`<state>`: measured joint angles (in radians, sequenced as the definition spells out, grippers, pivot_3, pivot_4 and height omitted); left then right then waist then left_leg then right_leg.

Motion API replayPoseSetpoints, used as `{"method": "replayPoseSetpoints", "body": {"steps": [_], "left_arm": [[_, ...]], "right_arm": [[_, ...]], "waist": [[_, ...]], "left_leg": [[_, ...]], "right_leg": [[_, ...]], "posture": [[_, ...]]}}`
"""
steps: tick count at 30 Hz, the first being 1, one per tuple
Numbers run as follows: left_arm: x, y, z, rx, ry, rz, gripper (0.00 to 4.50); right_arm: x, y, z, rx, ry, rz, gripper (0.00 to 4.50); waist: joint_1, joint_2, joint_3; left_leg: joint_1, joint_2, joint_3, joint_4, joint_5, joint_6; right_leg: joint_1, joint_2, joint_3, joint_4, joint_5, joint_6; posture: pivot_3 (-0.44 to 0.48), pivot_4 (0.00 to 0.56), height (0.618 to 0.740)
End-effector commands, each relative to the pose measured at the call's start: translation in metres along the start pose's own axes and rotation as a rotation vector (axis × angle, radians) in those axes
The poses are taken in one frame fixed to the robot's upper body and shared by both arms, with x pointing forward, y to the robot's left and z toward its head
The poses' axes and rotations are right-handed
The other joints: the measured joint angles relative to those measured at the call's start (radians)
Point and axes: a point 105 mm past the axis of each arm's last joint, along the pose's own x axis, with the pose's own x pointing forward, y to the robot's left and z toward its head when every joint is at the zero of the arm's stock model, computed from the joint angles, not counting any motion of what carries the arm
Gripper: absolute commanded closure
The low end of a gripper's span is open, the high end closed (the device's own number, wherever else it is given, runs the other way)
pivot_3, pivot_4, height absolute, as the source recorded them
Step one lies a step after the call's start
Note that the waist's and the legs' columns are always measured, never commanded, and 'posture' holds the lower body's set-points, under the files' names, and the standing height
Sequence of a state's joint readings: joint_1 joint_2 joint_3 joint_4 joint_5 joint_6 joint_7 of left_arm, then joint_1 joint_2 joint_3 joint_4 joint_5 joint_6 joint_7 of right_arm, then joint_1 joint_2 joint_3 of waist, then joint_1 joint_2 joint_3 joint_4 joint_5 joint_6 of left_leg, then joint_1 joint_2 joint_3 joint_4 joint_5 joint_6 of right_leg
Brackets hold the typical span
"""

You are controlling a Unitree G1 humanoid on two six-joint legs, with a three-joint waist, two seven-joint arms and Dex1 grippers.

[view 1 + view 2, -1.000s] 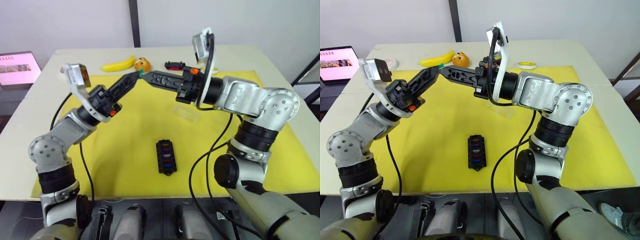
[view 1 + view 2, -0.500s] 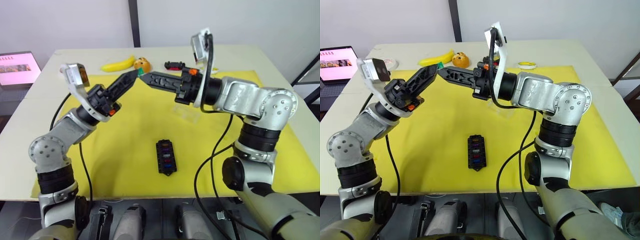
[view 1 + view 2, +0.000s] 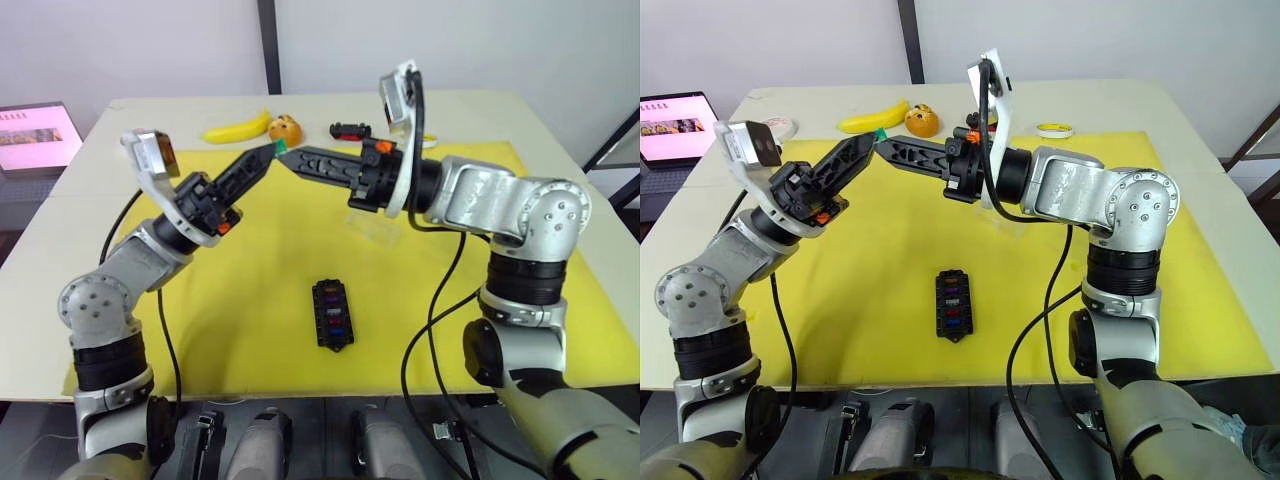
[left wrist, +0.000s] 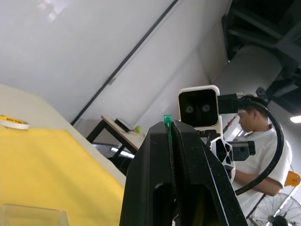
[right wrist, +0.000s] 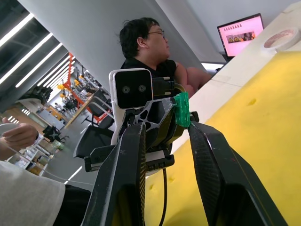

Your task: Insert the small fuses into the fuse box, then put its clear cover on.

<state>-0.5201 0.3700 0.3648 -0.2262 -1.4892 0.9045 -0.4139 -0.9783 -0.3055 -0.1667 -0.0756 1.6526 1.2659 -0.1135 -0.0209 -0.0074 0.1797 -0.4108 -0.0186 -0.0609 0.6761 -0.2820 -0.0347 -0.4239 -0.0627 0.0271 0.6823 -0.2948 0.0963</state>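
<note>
The black fuse box (image 3: 332, 313) lies on the yellow mat (image 3: 250, 260) with several coloured small fuses in its slots. Both arms are raised above the mat's far side. My left gripper (image 3: 270, 151) is shut on a green fuse (image 3: 279, 147), which sticks out past its fingertips (image 4: 167, 121). My right gripper (image 3: 287, 155) meets it tip to tip and is open, its fingers (image 5: 127, 179) standing either side of the green fuse (image 5: 182, 109). The clear cover (image 3: 378, 228) rests on the mat under the right forearm, partly hidden.
A banana (image 3: 238, 128), an orange object (image 3: 285, 128), a black-and-red toy car (image 3: 350, 130) and a tape roll (image 3: 1052, 129) lie along the far table edge. A laptop (image 3: 35, 135) stands far left. A person (image 5: 155, 52) sits on my side of the table.
The two gripper tips stay together at the green fuse. The right forearm has shifted slightly, and more of the clear cover shows beneath it.
</note>
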Motion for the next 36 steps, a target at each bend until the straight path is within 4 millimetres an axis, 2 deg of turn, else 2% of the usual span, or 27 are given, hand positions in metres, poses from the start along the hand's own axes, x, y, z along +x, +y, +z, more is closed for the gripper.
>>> {"method": "replayPoseSetpoints", "body": {"steps": [1,36], "left_arm": [[0.0015,-0.006,0.0013,0.014,0.003,-0.024,4.5],[0.0021,-0.0086,0.0004,0.007,0.005,-0.038,4.5]], "right_arm": [[-0.0003,0.0141,0.0073,-0.02,-0.029,0.057,3.0],[-0.0003,0.016,0.0058,-0.016,-0.018,0.056,3.0]], "waist": [[0.0,0.0,0.0],[0.001,0.0,0.0]], "left_leg": [[0.0,0.0,0.0,0.0,0.0,0.0],[0.0,0.002,0.0,-0.002,0.0,0.0]], "right_leg": [[0.0,0.0,0.0,0.0,0.0,0.0],[0.0,0.0,0.0,-0.002,0.0,0.0]], "posture": [[0.0,0.15,0.74],[0.0,0.15,0.74]]}}
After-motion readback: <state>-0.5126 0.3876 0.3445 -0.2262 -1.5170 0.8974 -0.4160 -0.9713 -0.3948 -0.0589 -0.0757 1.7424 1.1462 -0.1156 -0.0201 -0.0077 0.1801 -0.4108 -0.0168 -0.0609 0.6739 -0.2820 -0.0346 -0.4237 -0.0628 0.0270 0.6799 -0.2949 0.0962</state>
